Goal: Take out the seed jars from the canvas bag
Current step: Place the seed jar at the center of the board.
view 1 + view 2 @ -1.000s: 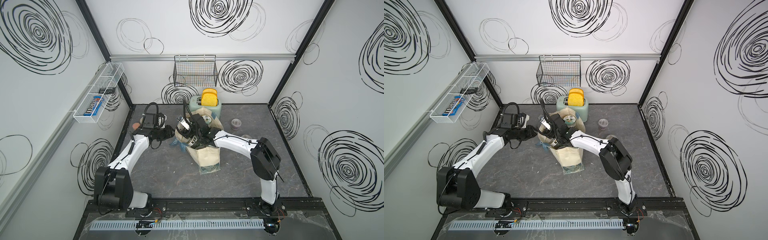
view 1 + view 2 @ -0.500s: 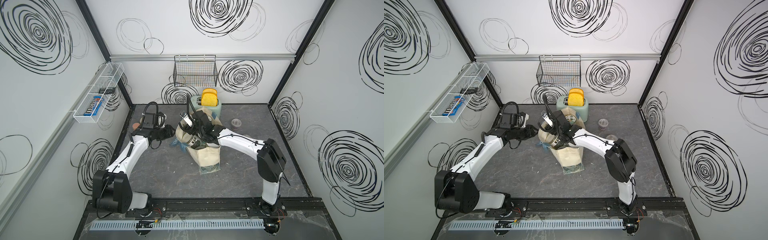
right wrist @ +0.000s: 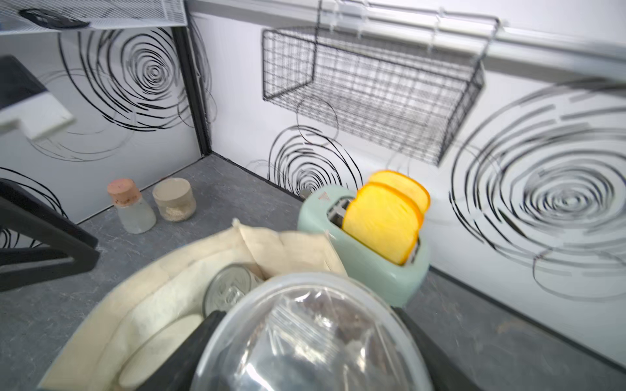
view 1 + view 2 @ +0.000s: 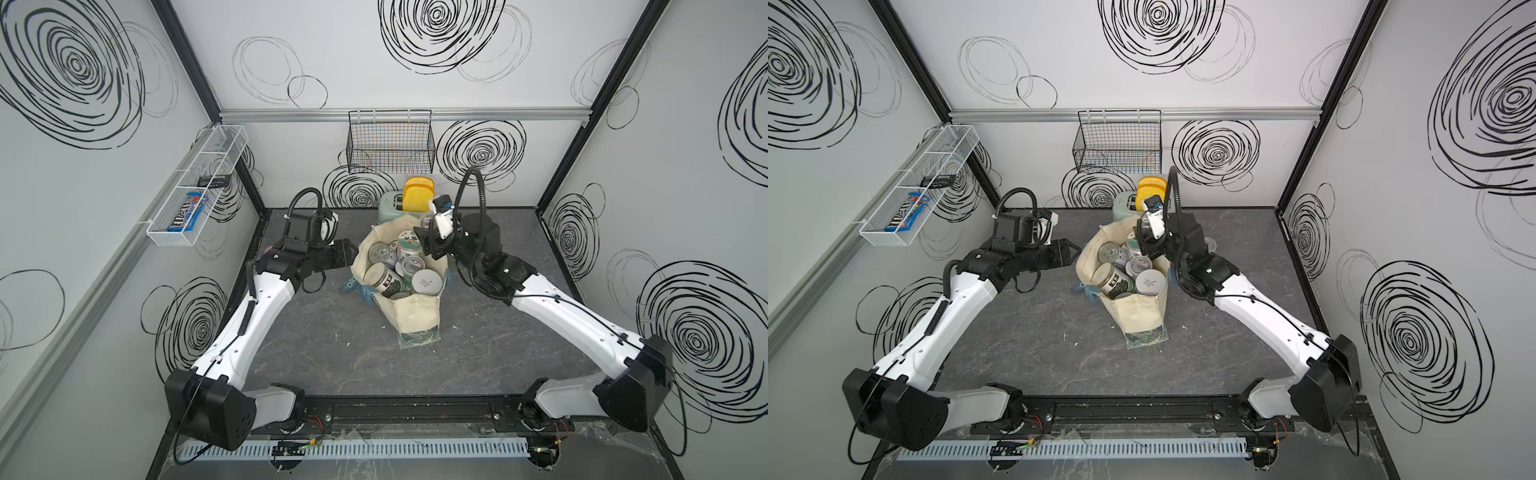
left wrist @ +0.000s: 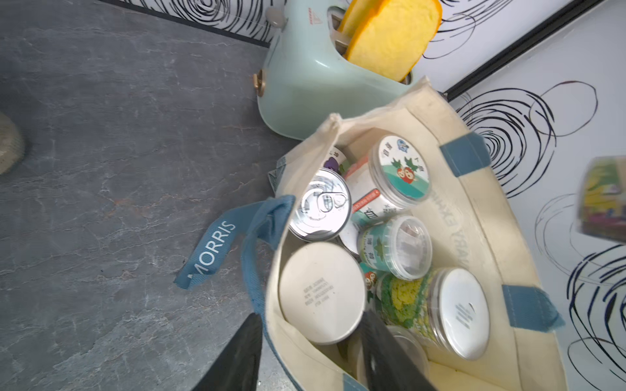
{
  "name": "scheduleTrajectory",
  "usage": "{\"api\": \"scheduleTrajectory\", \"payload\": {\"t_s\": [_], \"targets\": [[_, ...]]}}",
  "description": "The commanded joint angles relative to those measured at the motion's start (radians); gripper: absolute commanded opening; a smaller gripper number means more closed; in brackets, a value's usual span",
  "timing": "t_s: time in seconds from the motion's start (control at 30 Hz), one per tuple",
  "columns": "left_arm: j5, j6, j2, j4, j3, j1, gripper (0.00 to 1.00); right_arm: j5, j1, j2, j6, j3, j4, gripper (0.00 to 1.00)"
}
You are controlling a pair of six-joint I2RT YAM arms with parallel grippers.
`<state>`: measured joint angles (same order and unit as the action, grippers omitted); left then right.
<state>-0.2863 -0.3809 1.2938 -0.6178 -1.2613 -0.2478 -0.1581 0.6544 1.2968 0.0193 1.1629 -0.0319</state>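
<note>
Removal of one clear-lidded tub (image 3: 305, 338): right gripper (image 4: 432, 247) clamps it over the mouth of the canvas bag (image 4: 415, 316), where the other seed jars (image 4: 399, 266) lie heaped. Left gripper (image 4: 348, 252) straddles the rim, jaws apart, gripping nothing; unheld, the bag may slump and spill jars, or the smooth tub may slip

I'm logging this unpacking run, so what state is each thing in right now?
canvas bag: upright, mouth open, jars inside.
clear-lidded tub: gripped, above the bag's mouth.
right claw: shut on clear-lidded tub.
left claw: open, astride the bag's rim.
pull-tab jar: sealed, inside the bag.
toaster: two bread slices sticking up.
blue strap handle: slumped onto the table.
</note>
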Motion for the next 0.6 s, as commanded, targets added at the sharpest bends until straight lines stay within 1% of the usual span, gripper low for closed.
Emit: {"api": "scheduleTrajectory", "payload": {"t_s": [0.0,0.1,0.17,0.3,0.4,0.47,0.57], "targets": [[0.070,0.014,0.001,-0.039,-0.049,-0.057,0.56,0.019,-0.052,-0.126,-0.119,-0.142,-0.044,0.74],[0.089,0.006,0.018,-0.045,-0.075,-0.109,0.58,0.011,-0.092,-0.235,-0.180,-0.299,-0.037,0.74],[0.100,0.003,0.030,-0.044,-0.087,-0.138,0.60,-0.016,-0.102,-0.290,-0.219,-0.405,-0.016,0.74],[0.102,0.000,0.051,-0.046,-0.093,-0.162,0.67,-0.064,-0.115,-0.347,-0.313,-0.595,0.092,0.74],[0.112,0.008,0.046,-0.058,-0.085,-0.162,0.74,-0.073,-0.116,-0.317,-0.365,-0.692,0.203,0.73],[0.119,0.013,0.030,-0.066,-0.069,-0.154,0.81,-0.078,-0.117,-0.274,-0.394,-0.733,0.267,0.73],[0.072,0.006,-0.010,-0.057,-0.009,-0.108,0.91,-0.110,-0.116,-0.184,-0.443,-0.762,0.326,0.73]]}}
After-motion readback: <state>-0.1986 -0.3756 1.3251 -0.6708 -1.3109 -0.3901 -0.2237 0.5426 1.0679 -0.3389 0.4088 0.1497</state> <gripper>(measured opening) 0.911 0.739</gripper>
